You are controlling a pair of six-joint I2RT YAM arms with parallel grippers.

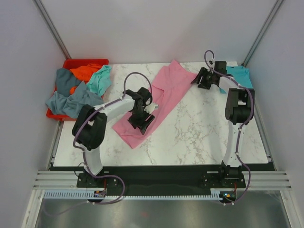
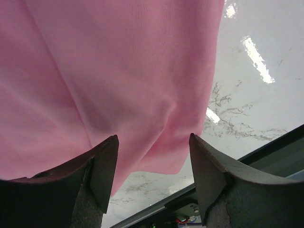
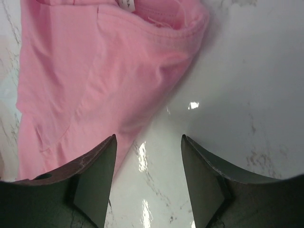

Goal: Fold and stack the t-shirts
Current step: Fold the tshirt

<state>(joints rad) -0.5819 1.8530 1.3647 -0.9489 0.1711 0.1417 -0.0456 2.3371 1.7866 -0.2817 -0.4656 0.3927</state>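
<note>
A pink t-shirt lies in a long diagonal strip on the marble table, running from back centre to front left. My left gripper hovers open over its lower end. In the left wrist view the pink cloth fills the upper left, and the gripper holds nothing. My right gripper stands open beside the shirt's upper right end. In the right wrist view the collar end lies ahead of the gripper, which is over bare marble. A teal t-shirt lies at the back right, partly behind the right arm.
A red bin stands at the back left corner, with grey-blue, orange and mint shirts heaped in it and spilling over its front. Grey walls close the sides and back.
</note>
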